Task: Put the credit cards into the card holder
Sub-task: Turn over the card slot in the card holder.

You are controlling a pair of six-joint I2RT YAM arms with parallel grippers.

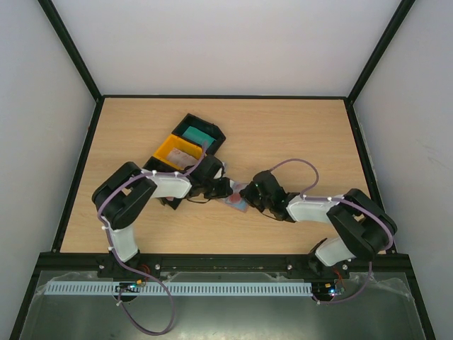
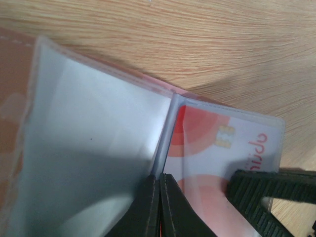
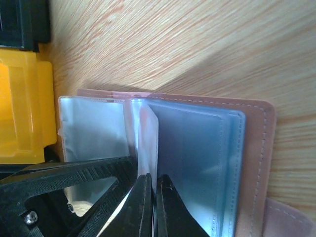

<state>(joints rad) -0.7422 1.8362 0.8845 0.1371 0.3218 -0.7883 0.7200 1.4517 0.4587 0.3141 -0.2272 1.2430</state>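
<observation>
Your two arms bent inward from the near edge. The left gripper (image 2: 159,180) and right gripper (image 3: 149,180) were each clenched on a clear sleeve of the open card holder (image 3: 256,148) at the middle of the table (image 1: 297,134), with a red-and-white credit card (image 2: 207,148) sleeved inside. Beyond sat a yellow tray (image 1: 177,150), then a black tray (image 1: 205,131).
</observation>
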